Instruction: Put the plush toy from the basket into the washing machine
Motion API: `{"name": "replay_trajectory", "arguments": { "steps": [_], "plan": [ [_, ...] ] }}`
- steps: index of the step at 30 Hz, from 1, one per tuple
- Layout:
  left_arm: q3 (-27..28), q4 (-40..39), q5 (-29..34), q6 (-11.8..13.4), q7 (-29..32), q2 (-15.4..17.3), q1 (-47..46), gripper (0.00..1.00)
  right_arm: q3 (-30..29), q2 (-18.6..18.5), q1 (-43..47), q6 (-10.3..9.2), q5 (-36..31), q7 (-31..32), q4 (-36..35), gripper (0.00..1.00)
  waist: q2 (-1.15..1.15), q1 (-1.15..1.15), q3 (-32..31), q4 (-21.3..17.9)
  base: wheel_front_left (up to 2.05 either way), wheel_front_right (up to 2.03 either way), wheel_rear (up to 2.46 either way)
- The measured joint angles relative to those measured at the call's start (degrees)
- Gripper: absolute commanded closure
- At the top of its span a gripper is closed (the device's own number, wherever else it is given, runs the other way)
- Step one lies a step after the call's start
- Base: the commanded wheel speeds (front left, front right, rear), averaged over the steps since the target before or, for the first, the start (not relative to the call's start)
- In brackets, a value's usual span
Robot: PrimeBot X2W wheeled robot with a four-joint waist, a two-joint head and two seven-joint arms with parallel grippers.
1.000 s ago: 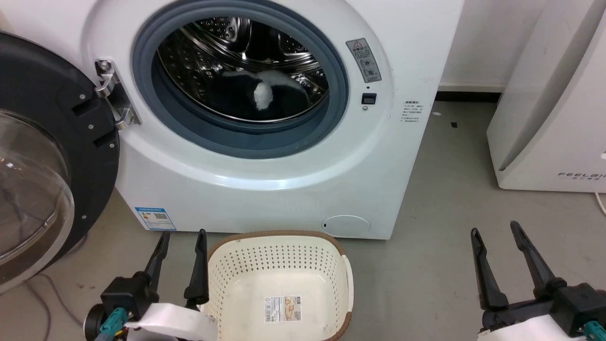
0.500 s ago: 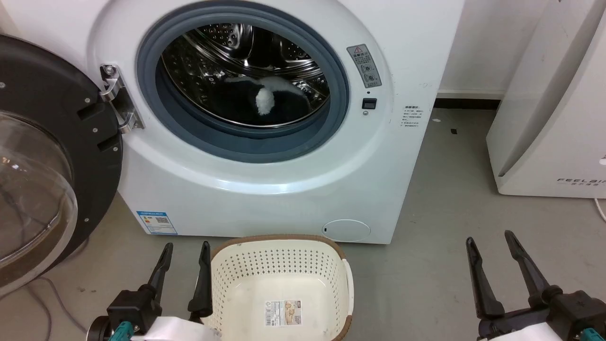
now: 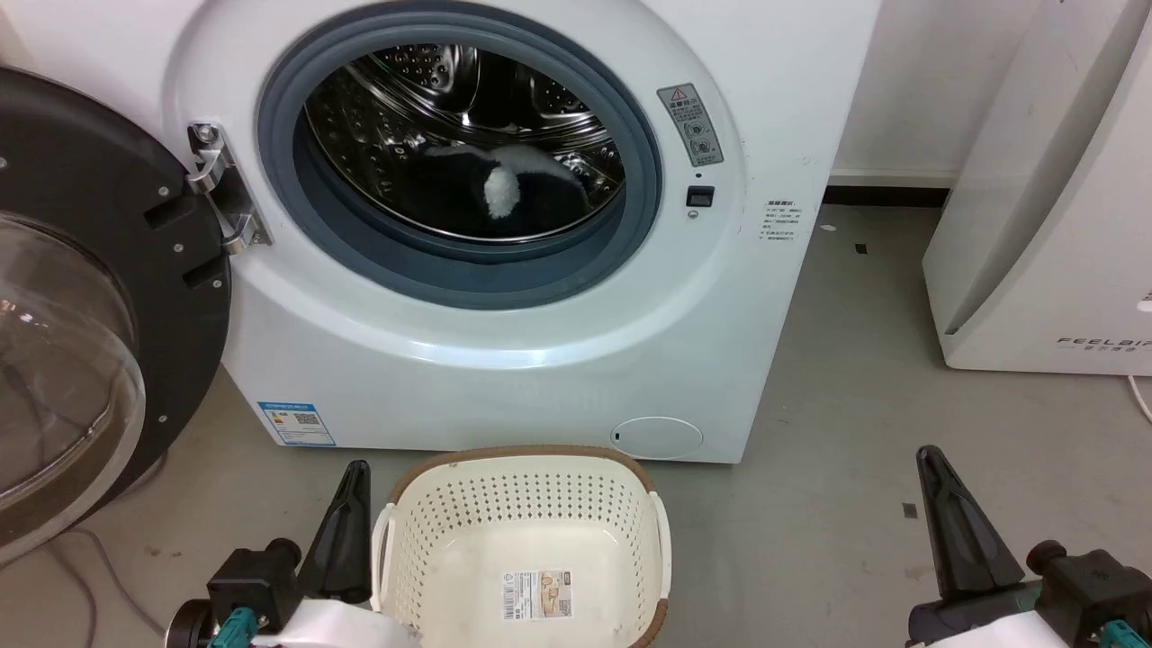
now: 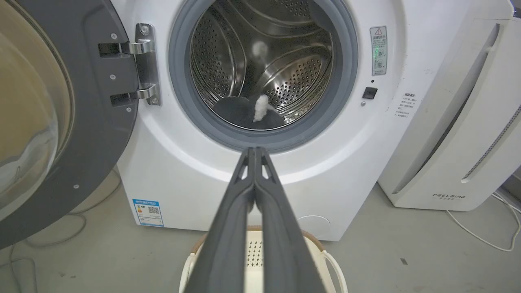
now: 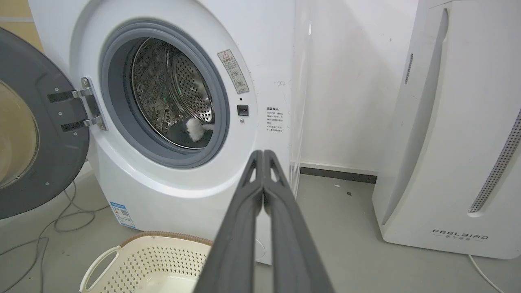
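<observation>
The black-and-white plush toy [image 3: 504, 187] lies inside the steel drum of the washing machine [image 3: 504, 351], whose door [image 3: 81, 297] hangs open at the left; the plush toy [image 4: 254, 113] and the plush toy [image 5: 191, 131] also show through the porthole. On the floor in front stands the cream basket [image 3: 526, 490] with only a label sticker inside. My left gripper [image 3: 356, 468] is shut with nothing in it, just left of the basket. My right gripper [image 3: 927, 453] is shut and holds nothing, over the bare floor at the right. Both pairs of fingers meet at the tips: left gripper [image 4: 254, 149], right gripper [image 5: 263, 151].
A white FEELBIRD appliance [image 3: 1053, 225] stands to the right of the machine, with a white cable [image 4: 488, 232] on the floor beside it. Grey cables [image 5: 61, 219] lie under the open door. Grey floor [image 3: 837, 450] lies between the machine and the appliance.
Both grippers went from open to shut, with nothing between their fingers. The view shifted slightly between the earliest frame and now; the toy and basket stayed put.
</observation>
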Motion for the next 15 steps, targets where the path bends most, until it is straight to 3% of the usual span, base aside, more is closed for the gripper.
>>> {"name": "replay_trajectory", "arguments": {
  "steps": [15],
  "plan": [
    [0.22, -0.89, 1.7, 0.19, 1.83, -0.05, -0.01, 1.0, 0.16, 0.0, -0.21, 0.0, -0.27, 1.82, 0.12, 1.0, 0.0, 0.0, -0.16, -0.44, 0.0, 0.0, 0.0]
  ]
}}
